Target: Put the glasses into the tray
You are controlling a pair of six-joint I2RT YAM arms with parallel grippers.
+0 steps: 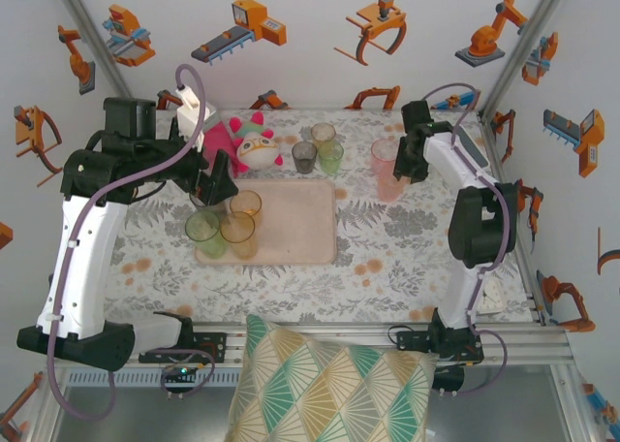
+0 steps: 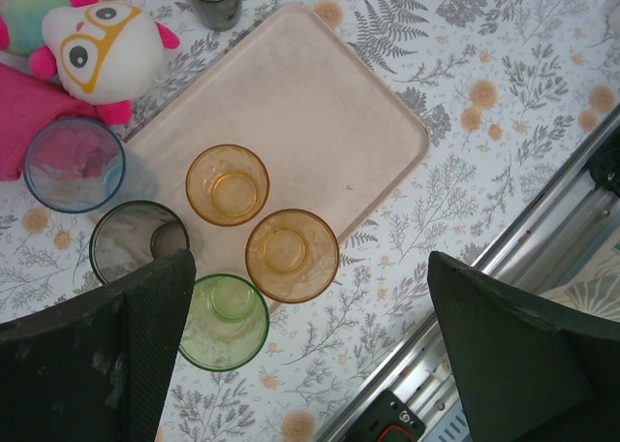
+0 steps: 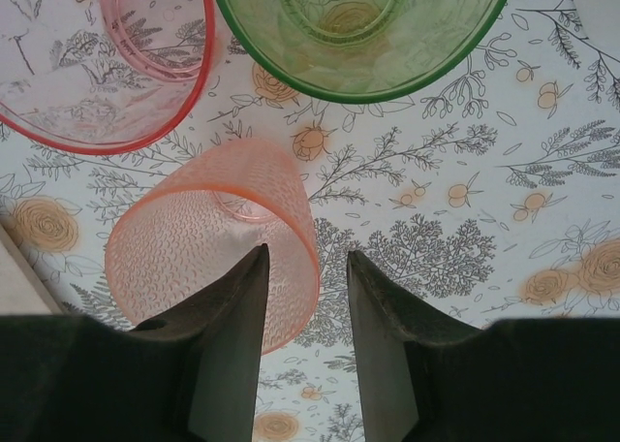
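The beige-pink tray (image 1: 295, 224) lies mid-table. Two amber glasses (image 2: 227, 184) (image 2: 292, 255) stand on its left end, with a green glass (image 2: 224, 322) at its near corner. A grey glass (image 2: 136, 240) and a blue glass (image 2: 75, 164) stand just inside its left edge. My left gripper (image 2: 310, 350) hovers open and empty above these. At the back stand a grey glass (image 1: 304, 156), a pale amber one (image 1: 323, 135) and a green one (image 1: 332, 156). My right gripper (image 3: 308, 263) is closing on the rim of a textured pink glass (image 3: 208, 234), beside another pink glass (image 3: 97, 64).
A plush toy (image 1: 254, 146) and a rolled pink towel (image 1: 215, 142) lie behind the tray's left end, with a white box (image 1: 189, 112) further back. A patterned pillow (image 1: 320, 384) sits past the metal rail (image 2: 542, 219) at the near edge.
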